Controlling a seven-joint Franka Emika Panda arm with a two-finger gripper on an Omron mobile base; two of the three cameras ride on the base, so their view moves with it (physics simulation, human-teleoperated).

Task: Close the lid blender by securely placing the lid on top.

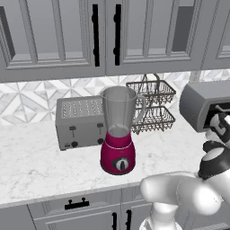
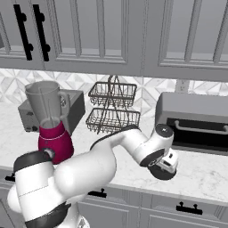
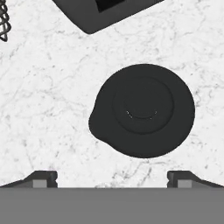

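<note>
Jaws stood spread wide and empty, the gripper (image 3: 112, 177) at the bottom of my hand view with the lid (image 3: 142, 110) lying flat on the marble counter (image 3: 43, 109) just above it, centre frame, untouched. In the right base view I had the hand low over the counter at centre right. My blender (image 1: 118, 130) stood mid-frame in the left base view, jar mouth uncovered, beside the toaster (image 1: 81, 121). By my judgement nothing was done yet: grasp, carry and seating remained.
</note>
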